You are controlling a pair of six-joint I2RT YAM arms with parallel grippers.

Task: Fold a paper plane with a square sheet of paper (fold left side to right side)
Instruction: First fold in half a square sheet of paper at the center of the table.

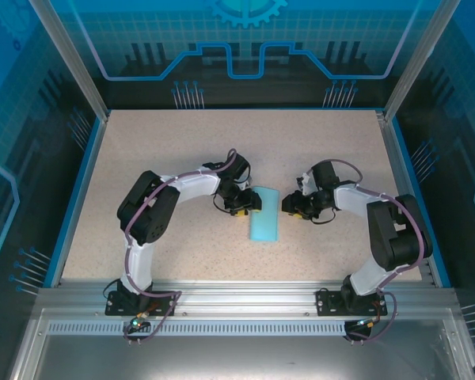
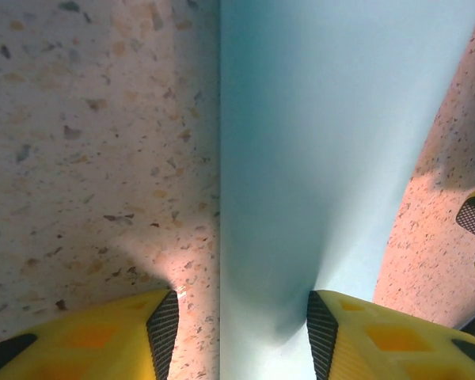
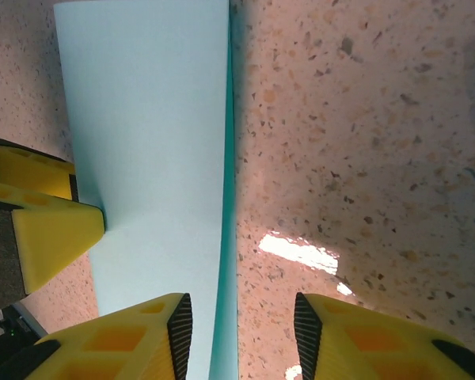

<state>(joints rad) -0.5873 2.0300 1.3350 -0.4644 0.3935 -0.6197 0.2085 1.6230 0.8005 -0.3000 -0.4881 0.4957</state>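
Since the left gripper and right gripper sit spread at the edges of the square sheet of paper, I'd flatten its crease.

Overhead from six o'clock, far; wrist views close, facing about twelve o'clock, sharing the square sheet of paper.

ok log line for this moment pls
paper: folded to a narrow rectangle, flat on table | left pincer: open, astride paper's left edge | right pincer: open, astride its right edge
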